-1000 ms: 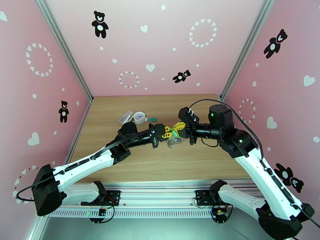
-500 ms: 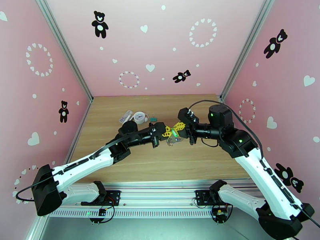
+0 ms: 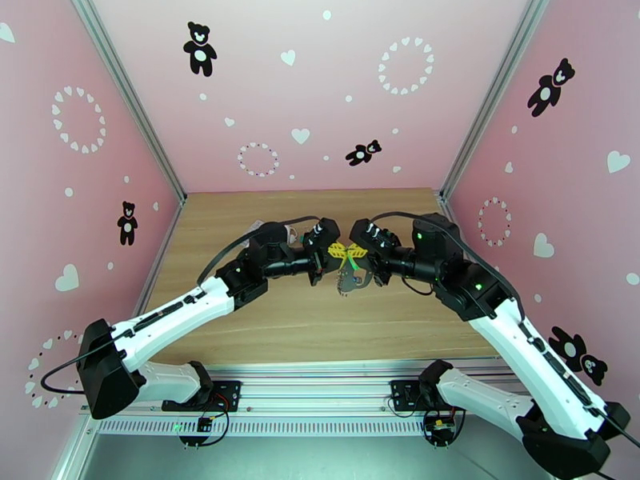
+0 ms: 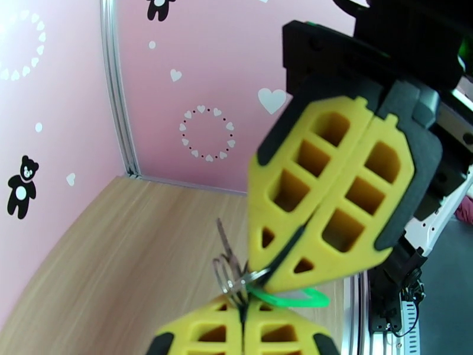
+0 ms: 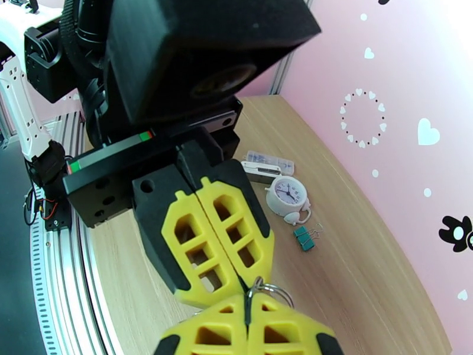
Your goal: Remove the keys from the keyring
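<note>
My two yellow-fingered grippers meet tip to tip above the middle of the table. The left gripper (image 3: 338,251) (image 4: 243,306) is shut, pinching the small metal rings (image 4: 226,272) of the keyring (image 3: 350,283). The right gripper (image 3: 353,254) (image 5: 248,318) is shut as well, nipping a ring (image 5: 270,289) at its tips. A green key (image 4: 291,299) (image 3: 350,267) sticks out just beneath the right gripper's fingers (image 4: 331,220). The grey strap loop dangles under both grippers, off the table.
Behind the grippers on the wooden table (image 3: 240,314) lie a round white clock (image 5: 285,196), a teal binder clip (image 5: 304,238) and a small clear-and-white packet (image 5: 264,164). Pink walls close the table in on three sides.
The left gripper has shifted slightly toward the back wall and the right has hardly moved, with the keyring between them. The left wrist has turned and its jaws closed the last bit.
</note>
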`<action>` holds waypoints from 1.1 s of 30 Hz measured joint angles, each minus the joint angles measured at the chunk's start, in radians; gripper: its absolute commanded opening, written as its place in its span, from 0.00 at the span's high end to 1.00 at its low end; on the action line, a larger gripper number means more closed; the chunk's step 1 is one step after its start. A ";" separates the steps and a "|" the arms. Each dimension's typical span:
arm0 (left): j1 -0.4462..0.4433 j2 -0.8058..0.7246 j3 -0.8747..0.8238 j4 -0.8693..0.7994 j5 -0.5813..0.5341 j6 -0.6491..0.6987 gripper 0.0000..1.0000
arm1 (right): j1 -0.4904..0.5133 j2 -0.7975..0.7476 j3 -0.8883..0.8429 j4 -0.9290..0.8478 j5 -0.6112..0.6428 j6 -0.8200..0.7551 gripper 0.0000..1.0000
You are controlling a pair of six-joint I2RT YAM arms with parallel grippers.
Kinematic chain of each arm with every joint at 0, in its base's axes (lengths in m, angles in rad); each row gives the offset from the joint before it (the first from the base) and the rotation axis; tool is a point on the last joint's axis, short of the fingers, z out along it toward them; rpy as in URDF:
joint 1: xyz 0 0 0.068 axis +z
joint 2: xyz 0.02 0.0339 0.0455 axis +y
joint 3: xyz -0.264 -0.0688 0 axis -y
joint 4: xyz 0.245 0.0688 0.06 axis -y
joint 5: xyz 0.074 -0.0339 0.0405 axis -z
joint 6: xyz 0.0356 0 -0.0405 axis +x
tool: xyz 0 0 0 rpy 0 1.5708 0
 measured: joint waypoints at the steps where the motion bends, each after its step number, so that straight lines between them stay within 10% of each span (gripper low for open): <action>1: 0.001 0.000 0.000 -0.004 0.000 -0.002 0.90 | -0.005 0.002 -0.005 0.007 -0.011 0.003 1.00; 16: 0.012 -0.154 -0.145 0.095 -0.011 0.078 0.55 | -0.125 0.027 -0.017 0.035 -0.225 0.106 1.00; 33: 0.011 -0.197 -0.270 0.260 -0.011 0.232 0.51 | -0.154 0.034 -0.014 0.044 -0.456 0.199 1.00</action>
